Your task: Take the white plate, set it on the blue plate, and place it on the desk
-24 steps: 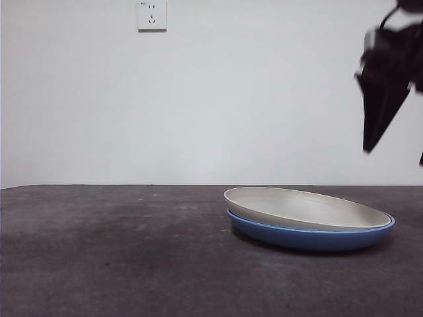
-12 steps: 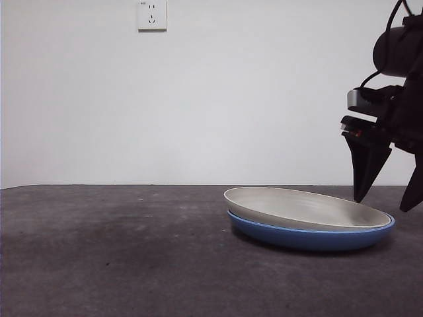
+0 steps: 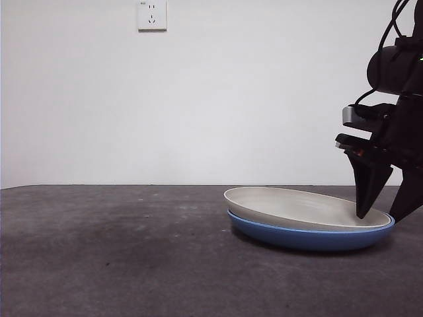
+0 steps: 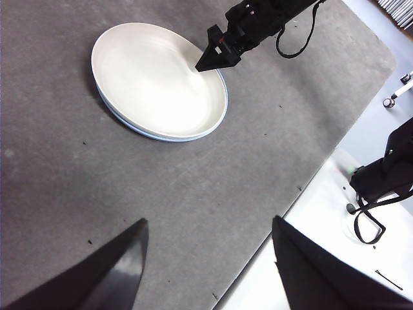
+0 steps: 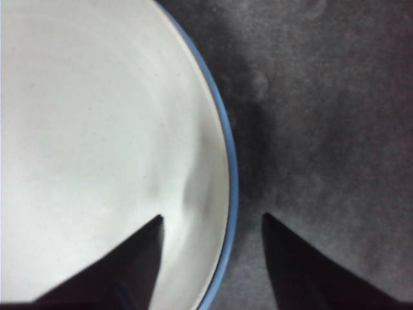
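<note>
The right gripper (image 3: 381, 216), jaws apart, straddles the rims of the white plate (image 3: 297, 205) and the blue plate (image 3: 307, 239). Next it must close there.

Black pointed tool (image 3: 380, 214), looped cables (image 3: 396, 20)

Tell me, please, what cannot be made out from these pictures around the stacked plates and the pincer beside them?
- Blue plate: the white plate nested in it hides its inside in every view; only the rim and outer wall show.
- Right pincer: one jaw is inside the white plate's rim, one outside; actual contact cannot be told.
- Right wrist view: the picture's edge cuts off most of both plates.
- Left pincer: held high over the desk, only its open jaws show.
</note>
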Robot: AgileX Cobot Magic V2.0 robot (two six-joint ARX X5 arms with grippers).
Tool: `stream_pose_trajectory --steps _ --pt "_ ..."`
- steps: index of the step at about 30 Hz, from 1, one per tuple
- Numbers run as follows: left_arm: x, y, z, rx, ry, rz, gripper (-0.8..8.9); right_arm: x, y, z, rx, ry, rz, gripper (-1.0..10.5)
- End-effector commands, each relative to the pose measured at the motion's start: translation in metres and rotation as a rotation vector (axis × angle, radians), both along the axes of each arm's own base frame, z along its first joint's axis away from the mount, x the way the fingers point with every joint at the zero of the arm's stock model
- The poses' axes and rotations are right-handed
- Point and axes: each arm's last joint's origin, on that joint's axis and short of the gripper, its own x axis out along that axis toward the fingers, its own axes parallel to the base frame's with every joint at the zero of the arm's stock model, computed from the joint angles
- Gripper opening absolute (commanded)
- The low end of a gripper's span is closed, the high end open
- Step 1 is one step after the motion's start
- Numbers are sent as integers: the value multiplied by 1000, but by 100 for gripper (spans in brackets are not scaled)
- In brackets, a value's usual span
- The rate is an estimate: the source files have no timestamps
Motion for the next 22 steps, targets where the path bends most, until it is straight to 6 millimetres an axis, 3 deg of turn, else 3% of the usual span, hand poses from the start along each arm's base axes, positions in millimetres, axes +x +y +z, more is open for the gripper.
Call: stream_pose_trajectory --steps 1,13,22 --pt "2 -2 2 -1 -18 -19 312 6 1 -2 -1 -5 4 148" --pt "1 -2 2 0 -15 -18 312 7 -1 -2 -32 -11 -11 10" --pt "1 -2 1 1 -13 -18 312 5 -1 7 -26 -37 -12 10"
